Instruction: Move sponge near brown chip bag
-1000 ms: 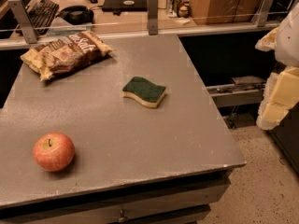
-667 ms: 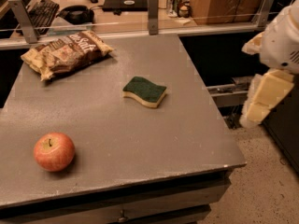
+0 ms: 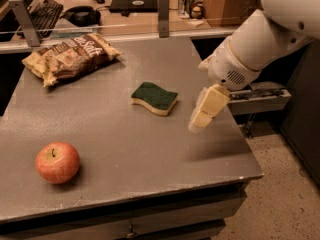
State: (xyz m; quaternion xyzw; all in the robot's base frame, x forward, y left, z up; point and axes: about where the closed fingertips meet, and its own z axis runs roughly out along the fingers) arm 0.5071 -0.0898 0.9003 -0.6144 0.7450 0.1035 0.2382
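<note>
The gripper (image 3: pixel 204 111) hangs above the counter (image 3: pixel 150 159) near its right edge, right of centre; it is fully open. The sponge (image 3: pixel 154 98) lies flat just left of it, apart. Bare counter stretches to the brown chip bag (image 3: pixel 67 58) at upper left, near the far edge. An apple (image 3: pixel 57 162) sits lower left.

Single view, set high above and just outside the near edge of the bench (image 3: pixel 150 159), facing down and across toward the far edge. Close in: benchtop filling most of the frame, near right corner showing, left edge cut off. Floor (image 3: pixel 285 204) along the right. Gripper (image 3: pixel 204 113) above the bench, just inside its right edge, about midway along.
</note>
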